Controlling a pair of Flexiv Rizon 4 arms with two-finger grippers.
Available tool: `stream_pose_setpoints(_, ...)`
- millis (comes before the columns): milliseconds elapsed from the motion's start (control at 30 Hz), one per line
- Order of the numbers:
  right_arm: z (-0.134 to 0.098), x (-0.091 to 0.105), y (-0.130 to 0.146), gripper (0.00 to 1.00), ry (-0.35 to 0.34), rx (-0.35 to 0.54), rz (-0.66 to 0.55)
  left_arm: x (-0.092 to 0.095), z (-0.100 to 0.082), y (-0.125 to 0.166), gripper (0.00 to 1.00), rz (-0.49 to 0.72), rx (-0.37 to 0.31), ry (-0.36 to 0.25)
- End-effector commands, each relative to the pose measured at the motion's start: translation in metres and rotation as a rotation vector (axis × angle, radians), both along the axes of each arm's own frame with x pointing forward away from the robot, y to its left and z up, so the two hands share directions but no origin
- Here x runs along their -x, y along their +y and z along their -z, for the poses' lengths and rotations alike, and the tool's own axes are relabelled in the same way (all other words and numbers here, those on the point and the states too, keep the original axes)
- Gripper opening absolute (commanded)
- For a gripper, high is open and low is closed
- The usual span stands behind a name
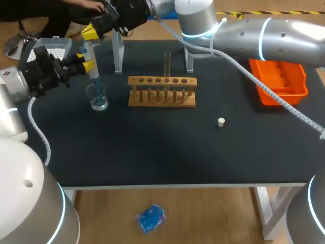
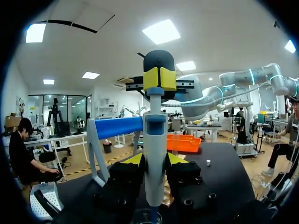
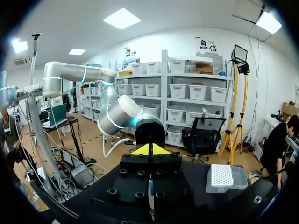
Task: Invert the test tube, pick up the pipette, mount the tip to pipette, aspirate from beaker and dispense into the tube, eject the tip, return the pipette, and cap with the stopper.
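Note:
In the head view my left gripper [image 1: 86, 61] is shut on the blue and white pipette [image 1: 93, 60], held upright with its tip down in the glass beaker [image 1: 97, 97]. My right gripper [image 1: 91, 31] reaches across from the right and rests shut on the pipette's top. The left wrist view shows the pipette [image 2: 155, 149] between my left gripper [image 2: 155, 159] fingers, with the right gripper [image 2: 160, 78] on its top. A clear test tube [image 1: 166, 65] stands upright in the wooden rack [image 1: 161, 98]. The white stopper [image 1: 221, 122] lies on the mat. The right gripper [image 3: 149, 149] shows shut in its own view.
A white tip box [image 1: 53, 48] sits at the back left behind my left arm. The pipette stand [image 1: 118, 53] rises just right of the pipette. An orange bin [image 1: 278, 79] sits at the back right. The right arm spans the table's back edge.

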State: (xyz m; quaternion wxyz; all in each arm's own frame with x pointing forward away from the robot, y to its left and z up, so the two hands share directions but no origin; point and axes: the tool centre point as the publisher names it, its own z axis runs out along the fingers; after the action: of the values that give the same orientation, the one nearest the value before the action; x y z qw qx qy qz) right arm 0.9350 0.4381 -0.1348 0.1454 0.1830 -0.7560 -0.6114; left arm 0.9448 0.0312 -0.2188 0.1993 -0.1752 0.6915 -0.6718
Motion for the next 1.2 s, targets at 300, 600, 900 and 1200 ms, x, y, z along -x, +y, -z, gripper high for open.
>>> stream_pose_setpoints(300, 0.009, -0.003, -0.001, 0.00, 0.005, 0.004, 0.001, 0.000, -0.002, 0.000, 0.00, -0.001, 0.002, -0.003)
stream_pose_setpoints(600, 0.015, -0.003, -0.001, 0.00, 0.017, 0.009, 0.003, 0.000, -0.002, 0.000, 0.00, -0.001, 0.002, -0.003)
stream_pose_setpoints(900, 0.020, -0.004, -0.002, 0.00, 0.029, 0.016, 0.008, 0.000, -0.002, 0.000, 0.00, -0.001, 0.002, -0.003)
stream_pose_setpoints(1200, 0.027, -0.002, -0.002, 0.00, 0.043, 0.018, 0.011, 0.000, -0.002, 0.000, 0.00, -0.001, 0.002, -0.003)
